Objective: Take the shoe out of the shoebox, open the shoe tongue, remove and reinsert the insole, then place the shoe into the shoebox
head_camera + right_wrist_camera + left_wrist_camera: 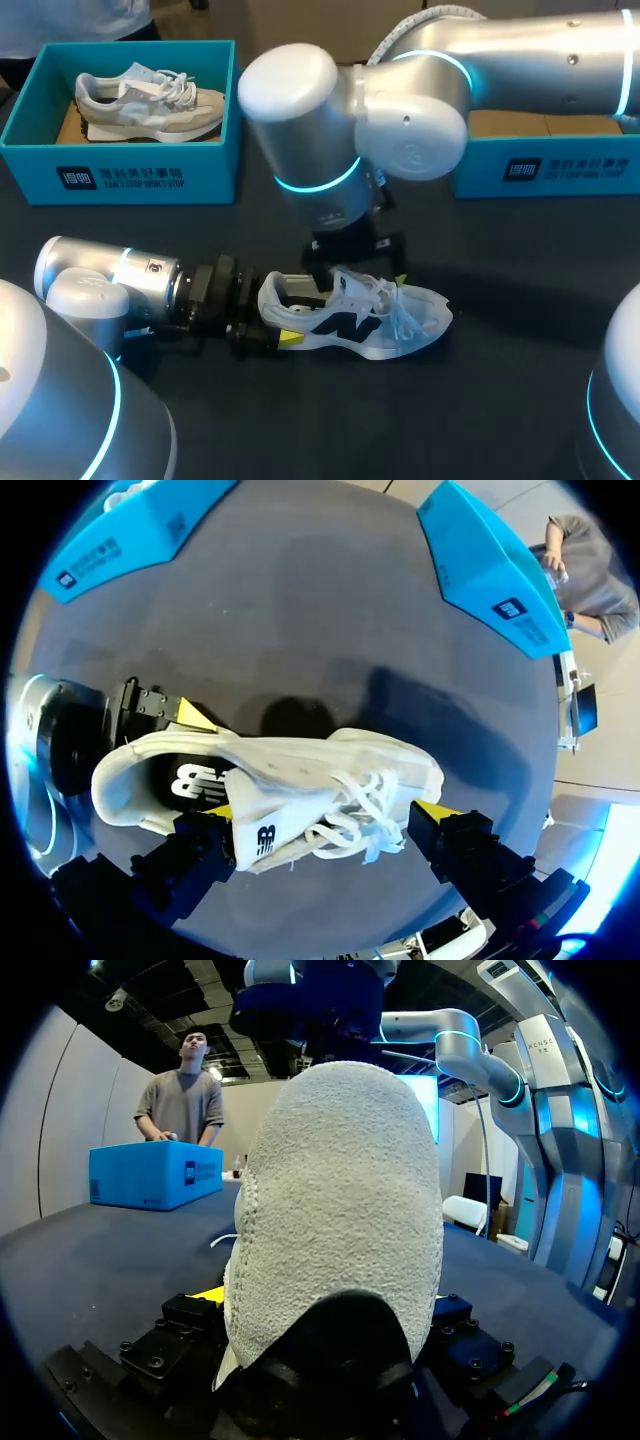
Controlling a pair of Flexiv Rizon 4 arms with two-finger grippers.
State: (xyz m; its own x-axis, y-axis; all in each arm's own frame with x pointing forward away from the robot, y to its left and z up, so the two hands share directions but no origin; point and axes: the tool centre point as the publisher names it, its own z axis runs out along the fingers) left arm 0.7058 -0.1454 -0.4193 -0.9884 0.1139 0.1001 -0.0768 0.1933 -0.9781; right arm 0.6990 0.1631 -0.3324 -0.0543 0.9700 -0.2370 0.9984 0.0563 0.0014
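White shoe is lying on the table, with left gripper clamping its heel and right gripper hanging spread over its tongue. Risk: fingers snagging laces instead, dragging the shoe out of the heel grip.

Dark matte table, soft shadows pooled on its surface, even overhead light

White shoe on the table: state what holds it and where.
The left end effector grips the white shoe by its heel; the right end effector straddles it, open.
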